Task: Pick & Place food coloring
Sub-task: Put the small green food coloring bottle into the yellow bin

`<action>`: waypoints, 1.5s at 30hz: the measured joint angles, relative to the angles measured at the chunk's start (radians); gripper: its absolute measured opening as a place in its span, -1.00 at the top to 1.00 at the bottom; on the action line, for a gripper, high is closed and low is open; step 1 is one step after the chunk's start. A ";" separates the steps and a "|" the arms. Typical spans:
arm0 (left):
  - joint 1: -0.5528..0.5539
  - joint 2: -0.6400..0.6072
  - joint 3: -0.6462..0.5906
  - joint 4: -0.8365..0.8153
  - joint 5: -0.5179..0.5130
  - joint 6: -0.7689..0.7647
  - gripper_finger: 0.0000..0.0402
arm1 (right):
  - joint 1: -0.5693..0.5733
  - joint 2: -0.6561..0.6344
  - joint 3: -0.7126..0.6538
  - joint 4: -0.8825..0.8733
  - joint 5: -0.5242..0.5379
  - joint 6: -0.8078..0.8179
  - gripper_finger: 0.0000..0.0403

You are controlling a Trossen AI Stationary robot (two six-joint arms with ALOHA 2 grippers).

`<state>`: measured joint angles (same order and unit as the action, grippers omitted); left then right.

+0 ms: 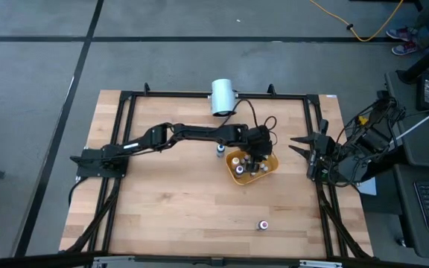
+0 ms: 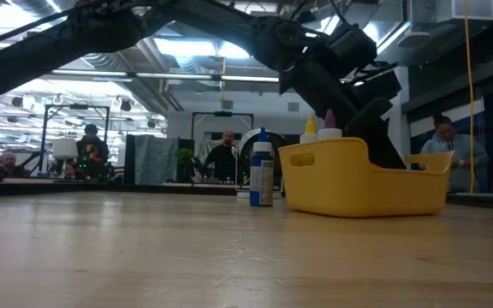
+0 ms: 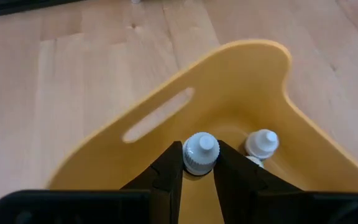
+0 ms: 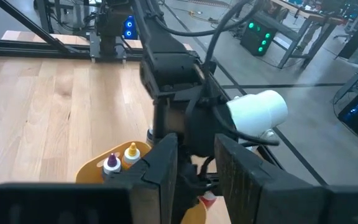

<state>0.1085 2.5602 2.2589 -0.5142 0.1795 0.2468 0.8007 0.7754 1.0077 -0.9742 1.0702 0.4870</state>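
Note:
The food coloring is a set of small white-capped dropper bottles. Several of them stand in the yellow tray [image 1: 272,165], two with yellow [image 2: 310,129] and purple tips. One blue bottle [image 2: 262,174] stands upright on the table just outside the tray's left side, and one more [image 1: 262,224] sits near the front edge. My left gripper [image 3: 199,155] reaches down into the tray, shut on a white-capped bottle [image 3: 200,151]. My right gripper [image 4: 196,165] hangs at the table's right edge [image 1: 296,146], open, with nothing between its fingers. My left gripper pinches the bottle at its white cap [image 3: 201,143], one dark finger [image 3: 169,167] on each side. The fingers come slanting down from the table's left. The bottle stands upright inside the tray, next to another capped bottle [image 3: 263,142]; its lower end is hidden by the fingers.
A big white cylinder [image 1: 223,97] lies at the table's far edge, behind the tray. A black frame [image 1: 129,119] runs around the wooden table top. The tray has a slot handle [image 3: 158,114] in its wall. People sit in the room beyond the table.

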 joint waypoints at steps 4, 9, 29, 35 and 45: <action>-0.020 0.007 0.035 -0.035 -0.036 0.029 0.65 | 0.000 0.000 0.000 0.000 0.000 0.000 0.45; -0.031 0.010 0.059 -0.046 -0.031 0.029 0.65 | 0.000 0.000 0.000 -0.003 0.000 0.000 0.45; -0.049 0.007 0.062 -0.057 -0.045 0.028 0.65 | 0.000 0.000 0.000 -0.025 0.000 0.003 0.45; -0.047 0.006 0.063 -0.056 -0.032 0.028 0.64 | 0.000 0.000 0.000 -0.033 0.000 0.004 0.45; -0.043 0.007 0.041 -0.043 -0.032 0.041 0.64 | 0.000 0.000 0.000 -0.033 0.000 0.005 0.45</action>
<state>0.0650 2.5668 2.3003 -0.5576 0.1478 0.2877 0.8005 0.7753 1.0080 -1.0069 1.0702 0.4919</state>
